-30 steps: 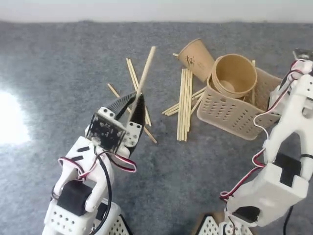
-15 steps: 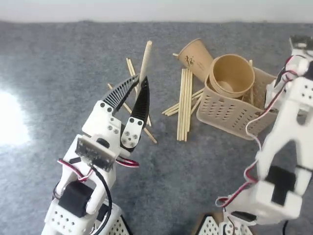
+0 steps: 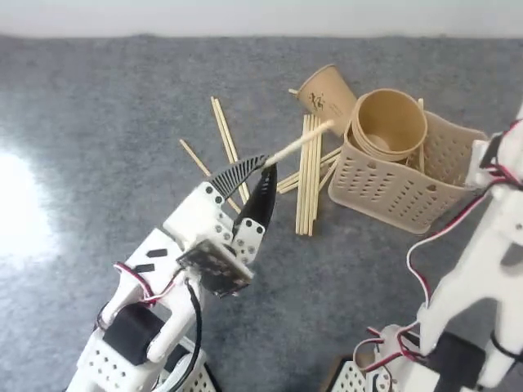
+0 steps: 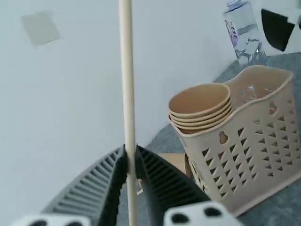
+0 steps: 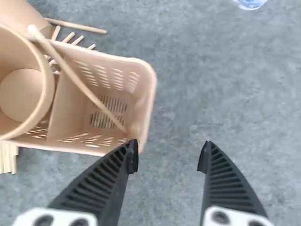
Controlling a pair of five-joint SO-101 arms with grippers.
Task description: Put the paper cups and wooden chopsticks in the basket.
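Jaws on the left gripper (image 3: pixel 262 162) are pressed onto one wooden chopstick (image 3: pixel 299 144), whose free end slants toward the basket (image 3: pixel 384 196). The right gripper (image 5: pixel 167 150) hangs spread and empty just beside the basket's end. A stack of paper cups (image 3: pixel 391 122) sits nested inside the basket, a fallen cup (image 3: pixel 325 94) lies just beside it, and loose chopsticks (image 3: pixel 309 175) litter the carpet (image 3: pixel 98 122). I'd say the delivery is underway. Next the stick's tip needs steering over the free compartment, clear of the cups, before letting go.
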